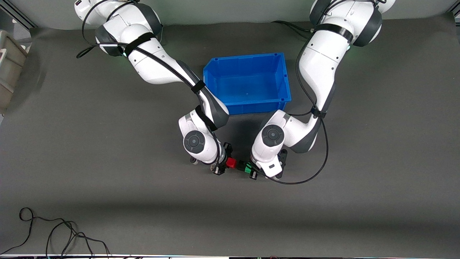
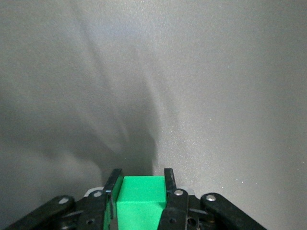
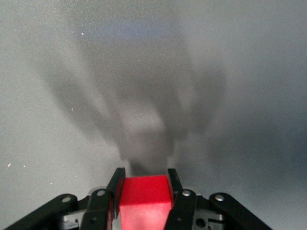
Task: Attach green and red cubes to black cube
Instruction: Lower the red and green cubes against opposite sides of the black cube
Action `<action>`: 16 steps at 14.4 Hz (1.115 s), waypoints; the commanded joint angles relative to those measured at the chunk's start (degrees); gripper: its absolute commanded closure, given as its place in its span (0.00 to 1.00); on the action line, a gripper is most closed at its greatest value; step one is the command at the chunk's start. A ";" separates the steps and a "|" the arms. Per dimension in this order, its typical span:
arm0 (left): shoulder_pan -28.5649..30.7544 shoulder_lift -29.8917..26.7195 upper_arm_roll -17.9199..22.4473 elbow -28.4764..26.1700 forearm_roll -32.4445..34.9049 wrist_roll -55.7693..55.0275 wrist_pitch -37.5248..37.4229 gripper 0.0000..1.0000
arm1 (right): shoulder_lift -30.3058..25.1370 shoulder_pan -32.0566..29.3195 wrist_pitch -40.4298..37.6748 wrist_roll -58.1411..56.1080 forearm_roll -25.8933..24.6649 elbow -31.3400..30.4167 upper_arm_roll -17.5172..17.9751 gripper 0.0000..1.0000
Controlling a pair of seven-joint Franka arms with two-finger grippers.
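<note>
In the front view the red cube (image 1: pixel 231 163), the black cube (image 1: pixel 240 165) and the green cube (image 1: pixel 248 167) form one short row, the black one in the middle, touching both. My right gripper (image 1: pixel 227 162) is shut on the red cube (image 3: pixel 144 196). My left gripper (image 1: pixel 252 169) is shut on the green cube (image 2: pixel 141 196). The row hangs between the two grippers over the grey mat, nearer to the front camera than the blue bin. The left wrist view shows my left gripper (image 2: pixel 141 178) and the right wrist view my right gripper (image 3: pixel 144 176). The black cube is hidden in both wrist views.
An empty blue bin (image 1: pixel 251 106) stands mid-table, farther from the front camera than the grippers. A grey crate (image 1: pixel 10 68) sits at the right arm's end of the table. A loose black cable (image 1: pixel 54 233) lies near the front edge.
</note>
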 commanded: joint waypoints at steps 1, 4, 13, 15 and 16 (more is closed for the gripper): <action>-0.04 -0.43 0.24 1.06 -0.08 -1.12 -1.79 1.00 | 1.66 0.41 2.38 1.71 1.08 2.25 -0.28 1.00; 0.05 -0.35 0.24 1.85 -1.57 -1.12 -1.88 1.00 | 2.28 0.41 4.68 2.32 1.09 2.34 0.34 1.00; -0.21 0.09 0.24 3.00 -2.19 -1.12 -1.53 1.00 | 2.28 -0.20 4.68 1.36 1.17 2.25 0.51 1.00; -0.39 0.18 0.24 2.91 -2.02 -0.95 -1.26 1.00 | 2.28 -0.29 5.20 -2.57 1.26 2.34 0.78 0.86; -0.48 0.35 0.33 2.91 -1.75 -0.86 -1.00 1.00 | 2.28 -0.29 5.64 -4.08 1.52 2.34 1.21 0.55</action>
